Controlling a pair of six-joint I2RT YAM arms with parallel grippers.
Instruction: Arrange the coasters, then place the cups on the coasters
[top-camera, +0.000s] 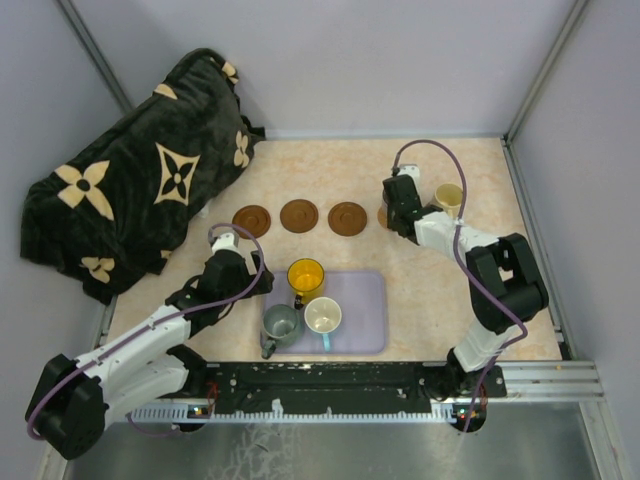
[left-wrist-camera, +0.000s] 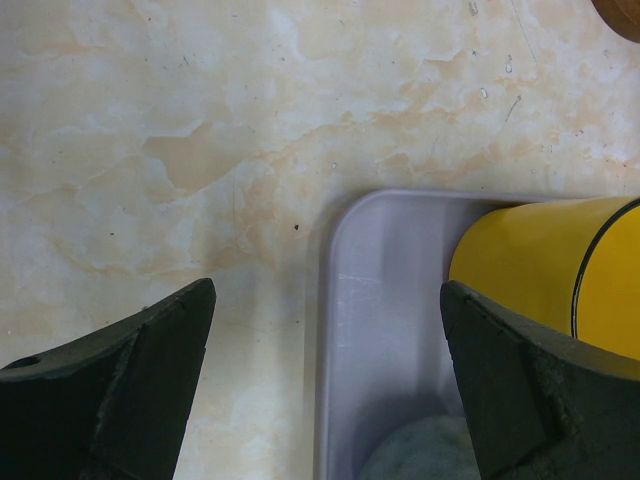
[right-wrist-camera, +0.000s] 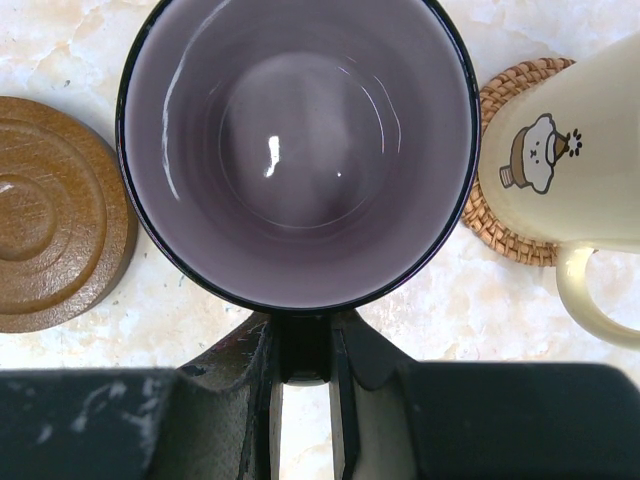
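Observation:
Three dark brown coasters (top-camera: 252, 217) (top-camera: 299, 215) (top-camera: 348, 217) lie in a row, and the edge of a fourth (top-camera: 383, 215) shows beside my right gripper (top-camera: 400, 208). That gripper (right-wrist-camera: 303, 345) is shut on the handle of the purple cup (right-wrist-camera: 297, 150); what lies under the cup is hidden. To its right the beige cup (right-wrist-camera: 570, 130) (top-camera: 448, 198) stands on a woven coaster (right-wrist-camera: 500, 215). The yellow cup (top-camera: 305, 275) (left-wrist-camera: 560, 270), grey-green cup (top-camera: 281, 323) and cream cup (top-camera: 323, 316) stand in the lavender tray (top-camera: 365, 325). My left gripper (left-wrist-camera: 328, 295) (top-camera: 224, 240) hangs open over the tray's corner (left-wrist-camera: 345, 260), holding nothing.
A black blanket with tan flowers (top-camera: 130, 190) is heaped at the back left. Grey walls enclose the table on three sides. In the right wrist view a brown coaster (right-wrist-camera: 50, 255) lies just left of the purple cup.

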